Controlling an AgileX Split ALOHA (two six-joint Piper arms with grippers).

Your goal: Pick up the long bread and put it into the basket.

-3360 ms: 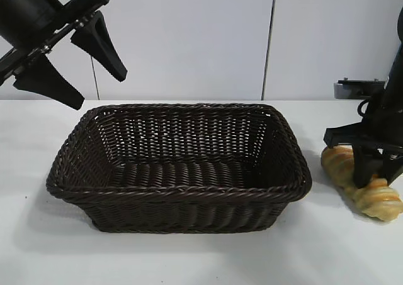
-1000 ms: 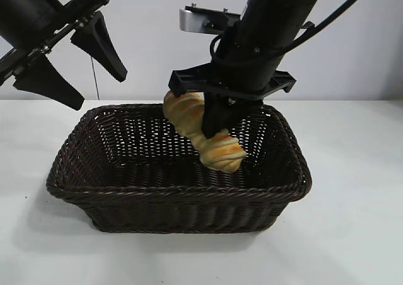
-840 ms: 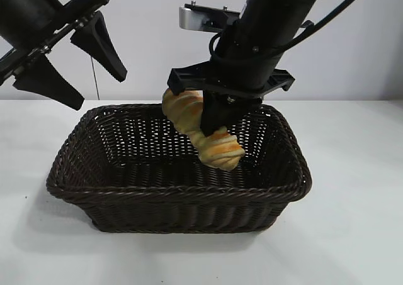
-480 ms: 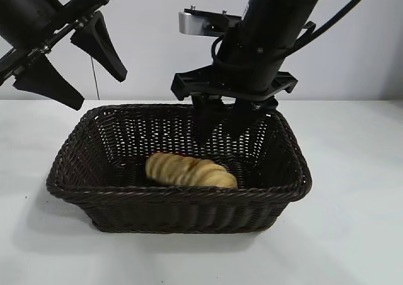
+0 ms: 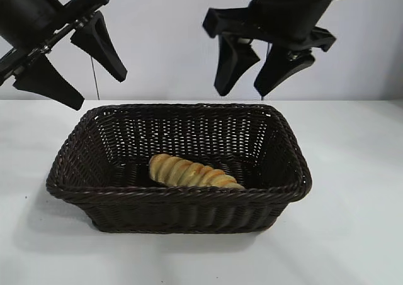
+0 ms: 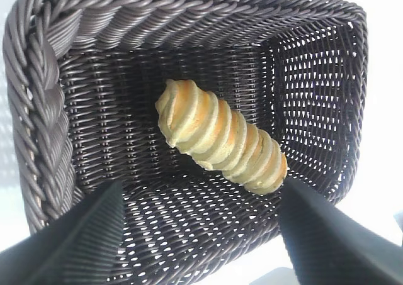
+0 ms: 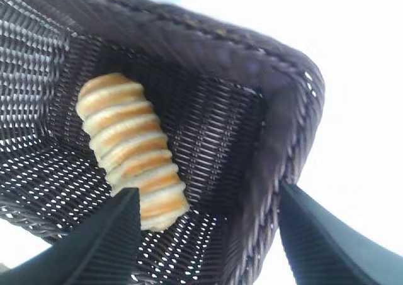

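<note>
Surroundings: white table (image 5: 352, 234) and a plain light wall w/ two vertical seams behind; nothing else is seen on the tabletop, and nothing sits between the grippers and the basket opening.

Count: 1 basket, 1 bread, 2 grippers.

Basket (image 5: 179, 194) is placed centre-frame in the ext view, rim up. The long bread (image 5: 194, 172) is lying flat on the basket floor, toward the near wall, slightly diagonal (same seen in both wrist views: (image 6: 220, 137), (image 7: 132, 150)). No other contents.

Right gripper (image 5: 253, 77) is held above the basket's back rim, upper centre-right of frame, fingers spread, nothing grasped. Left gripper (image 5: 80, 68) is parked upper left, clear of the basket, fingers spread wide, nothing held.
</note>
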